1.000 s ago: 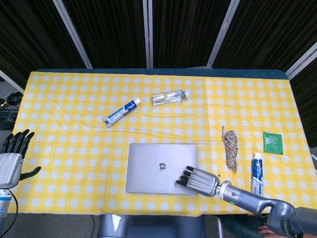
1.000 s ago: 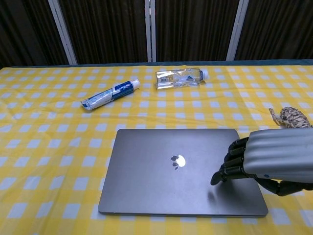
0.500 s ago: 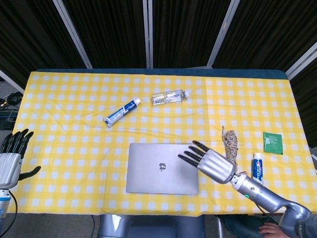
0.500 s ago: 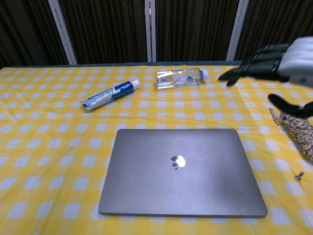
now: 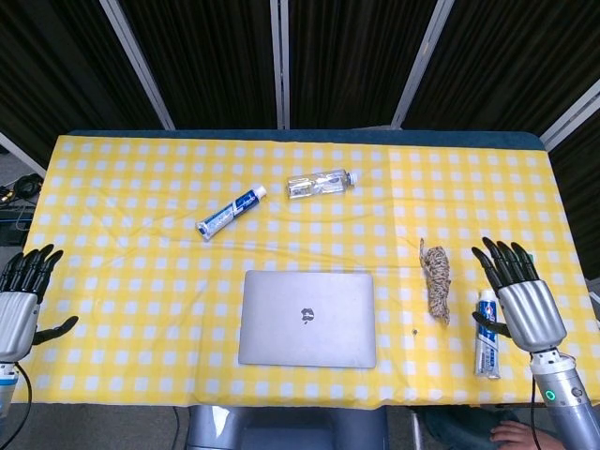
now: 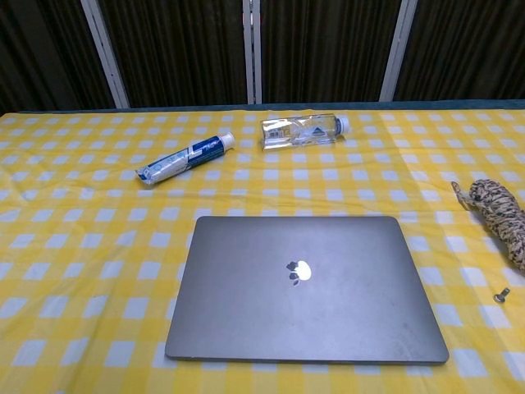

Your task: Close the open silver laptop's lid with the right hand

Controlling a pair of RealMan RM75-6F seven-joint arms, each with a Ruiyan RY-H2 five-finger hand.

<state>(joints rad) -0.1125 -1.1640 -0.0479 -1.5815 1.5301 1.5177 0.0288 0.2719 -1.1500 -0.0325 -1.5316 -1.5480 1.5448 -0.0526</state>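
Laptop (image 5: 307, 319) sits flat on the checked cloth (image 5: 141, 187) at the near edge of the table, about 6 o'clock of centre, lid fully down, logo up. Long axis runs 3-to-9 o'clock. Judging by that, the closing looks done; nothing left to push.

Right hand (image 5: 521, 298) is at the table's right edge, fingers spread, holding nothing, palm down. Laptop lies at 9 o'clock from it, well apart, with the rope bundle (image 5: 436, 278) between them. The right hand hovers just beside or over a toothpaste tube (image 5: 486, 322); contact can't be told. Left hand (image 5: 21, 298) is off the left edge, fingers apart, empty, with the laptop at 3 o'clock from it. The right hand looks nearer the laptop than the left; any retouch would fall to the right per the task.

Chest view shows no hands at all, only the laptop, a second tube (image 6: 185, 158), a bottle (image 6: 300, 130), part of the rope and a small screw-like bit (image 6: 502, 293) that's too small to identify. The right forearm is cut off at the frame bottom, as is the left arm. A green packet (image 5: 517, 268) lies mostly hidden under the right hand's fingers.
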